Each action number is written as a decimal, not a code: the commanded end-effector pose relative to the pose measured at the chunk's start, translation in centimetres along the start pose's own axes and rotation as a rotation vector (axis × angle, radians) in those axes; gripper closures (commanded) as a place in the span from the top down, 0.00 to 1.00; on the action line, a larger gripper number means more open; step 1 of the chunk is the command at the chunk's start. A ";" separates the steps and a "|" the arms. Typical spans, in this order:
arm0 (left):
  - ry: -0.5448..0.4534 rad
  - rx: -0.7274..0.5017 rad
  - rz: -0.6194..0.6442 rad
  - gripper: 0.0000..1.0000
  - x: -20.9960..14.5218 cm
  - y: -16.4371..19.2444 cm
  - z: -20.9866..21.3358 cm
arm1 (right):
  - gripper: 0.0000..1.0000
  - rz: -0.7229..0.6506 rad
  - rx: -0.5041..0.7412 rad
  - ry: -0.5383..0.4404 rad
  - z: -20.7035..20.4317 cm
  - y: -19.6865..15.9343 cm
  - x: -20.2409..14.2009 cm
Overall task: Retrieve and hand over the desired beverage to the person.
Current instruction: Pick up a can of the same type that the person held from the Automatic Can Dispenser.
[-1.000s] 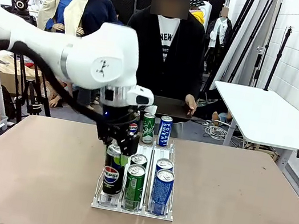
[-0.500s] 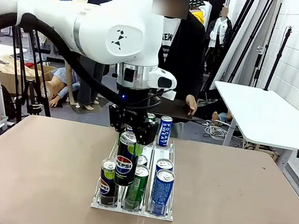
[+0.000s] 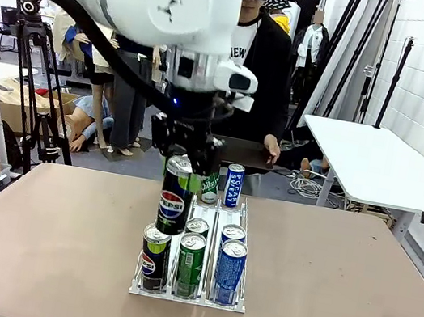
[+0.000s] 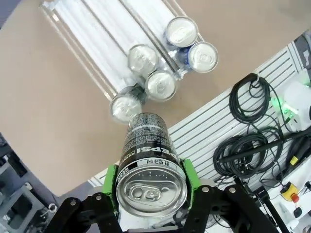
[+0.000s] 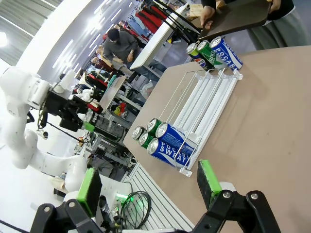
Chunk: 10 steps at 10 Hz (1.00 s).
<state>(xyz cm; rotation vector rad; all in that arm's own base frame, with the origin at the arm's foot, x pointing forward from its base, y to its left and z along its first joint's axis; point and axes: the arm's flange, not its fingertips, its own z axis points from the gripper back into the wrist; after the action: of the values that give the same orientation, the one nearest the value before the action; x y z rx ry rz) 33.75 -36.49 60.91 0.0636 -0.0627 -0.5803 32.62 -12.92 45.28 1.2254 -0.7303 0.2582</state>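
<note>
Left gripper holds a black Pepsi can in the air above the rack.

Nearest on the table, at the front end of the rack, stand a second Pepsi can, a green can and a blue can; above the left lane hangs the held can, upright and clear of the rack; the jaws are closed on its top part from both sides; the right gripper stands wide apart, nothing between its pads; beyond the far edge stands the person.
</note>
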 end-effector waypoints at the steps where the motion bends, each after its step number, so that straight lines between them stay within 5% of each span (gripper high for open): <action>1: 0.010 -0.012 0.046 0.00 -2.3 4.7 2.6 | 1.00 0.019 0.020 -0.025 -0.2 -0.1 0.2; 6: -0.088 0.047 0.188 0.00 -11.2 15.1 4.9 | 1.00 0.019 0.020 -0.025 -0.2 -0.1 0.2; 10: -0.272 0.176 0.290 0.00 -17.5 18.8 5.6 | 1.00 0.019 0.020 -0.025 -0.2 -0.1 0.2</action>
<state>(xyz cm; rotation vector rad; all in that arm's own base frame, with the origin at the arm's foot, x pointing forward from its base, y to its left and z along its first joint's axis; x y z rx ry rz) 29.45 -12.40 67.74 0.1143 -0.3001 -0.2847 32.61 -12.96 45.27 1.2255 -0.7300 0.2576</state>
